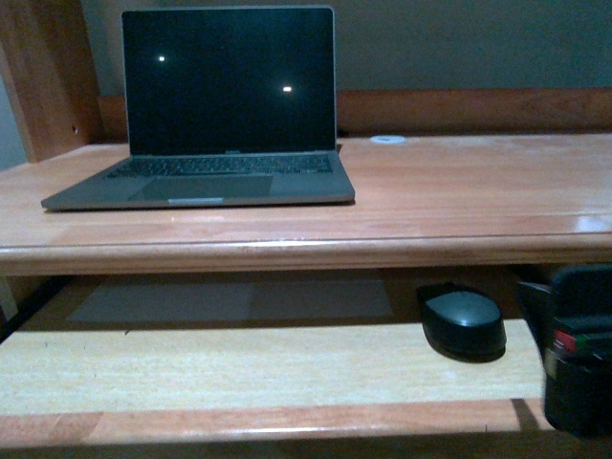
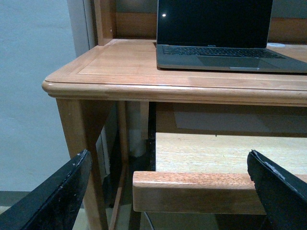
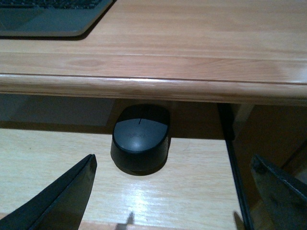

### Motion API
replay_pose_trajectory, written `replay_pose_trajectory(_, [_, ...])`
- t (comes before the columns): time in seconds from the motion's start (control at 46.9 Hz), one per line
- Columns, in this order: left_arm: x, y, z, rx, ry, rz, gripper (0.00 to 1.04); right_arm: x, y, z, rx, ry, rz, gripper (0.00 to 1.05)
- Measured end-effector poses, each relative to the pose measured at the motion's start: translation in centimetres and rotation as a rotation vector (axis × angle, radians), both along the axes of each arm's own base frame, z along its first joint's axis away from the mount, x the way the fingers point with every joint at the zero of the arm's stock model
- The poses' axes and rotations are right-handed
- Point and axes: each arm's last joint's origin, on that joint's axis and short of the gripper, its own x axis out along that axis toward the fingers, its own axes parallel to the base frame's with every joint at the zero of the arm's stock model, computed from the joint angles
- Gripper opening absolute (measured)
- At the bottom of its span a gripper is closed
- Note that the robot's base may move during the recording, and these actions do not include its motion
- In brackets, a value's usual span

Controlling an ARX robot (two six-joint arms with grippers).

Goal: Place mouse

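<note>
Currently: mouse (image 1: 464, 323) unheld on the pull-out shelf (image 1: 191, 368) beneath the tabletop (image 1: 449, 191), right side. Right gripper (image 3: 172, 163): spread wide, empty, just short of the mouse. Left gripper (image 2: 169, 155): wide, idle. Step: approach. Next, likely: advance, straddle, close, lift to the tabletop.

right tool (image 1: 577, 349) blurred, cut by the edge, mouse (image 1: 464, 323) far end dim beneath desktop (image 1: 459, 191)
</note>
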Motion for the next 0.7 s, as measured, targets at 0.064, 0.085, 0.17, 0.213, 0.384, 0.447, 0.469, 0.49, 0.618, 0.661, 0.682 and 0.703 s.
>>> replay_pose_trajectory(0.064, [0.0, 0.0, 0.0, 0.0, 0.0, 0.0, 0.98, 1.5, 0.7, -0.1, 0.01, 0.021, 0.009, 0.98])
replay_pose_trajectory(0.085, [0.0, 0.0, 0.0, 0.0, 0.001, 0.0, 0.98, 1.7, 0.8, -0.2, 0.012, 0.026, 0.011, 0.98])
replay_pose_trajectory(0.17, [0.0, 0.0, 0.0, 0.0, 0.001, 0.0, 0.98, 2.6, 1.2, -0.3, 0.021, 0.051, 0.008, 0.98])
replay_pose_trajectory(0.213, [0.0, 0.0, 0.0, 0.0, 0.0, 0.0, 0.98, 3.2, 1.4, -0.4, 0.027, 0.069, 0.01, 0.98])
replay_pose_trajectory(0.384, [0.0, 0.0, 0.0, 0.0, 0.0, 0.0, 0.98, 5.4, 2.3, -0.6, 0.044, 0.117, -0.005, 0.98])
replay_pose_trajectory(0.447, [0.0, 0.0, 0.0, 0.0, 0.0, 0.0, 0.98, 5.9, 2.4, -0.9, 0.05, 0.13, -0.01, 0.98])
replay_pose_trajectory(0.469, [0.0, 0.0, 0.0, 0.0, 0.0, 0.0, 0.98, 6.1, 2.5, -1.0, 0.051, 0.139, -0.01, 0.98])
replay_pose_trajectory(0.49, [0.0, 0.0, 0.0, 0.0, 0.0, 0.0, 0.98, 6.2, 2.6, -1.0, 0.053, 0.143, -0.009, 0.98])
replay_pose_trajectory(0.618, [0.0, 0.0, 0.0, 0.0, 0.0, 0.0, 0.98, 7.2, 3.0, -2.1, 0.051, 0.187, -0.009, 0.98])
replay_pose_trajectory(0.661, [0.0, 0.0, 0.0, 0.0, 0.0, 0.0, 0.98, 7.4, 3.1, -2.3, 0.047, 0.192, -0.012, 0.98])
replay_pose_trajectory(0.682, [0.0, 0.0, 0.0, 0.0, 0.0, 0.0, 0.98, 7.6, 3.2, -2.5, 0.045, 0.197, -0.013, 0.98])
replay_pose_trajectory(0.703, [0.0, 0.0, 0.0, 0.0, 0.0, 0.0, 0.98, 7.6, 3.2, -2.5, 0.045, 0.199, -0.012, 0.98])
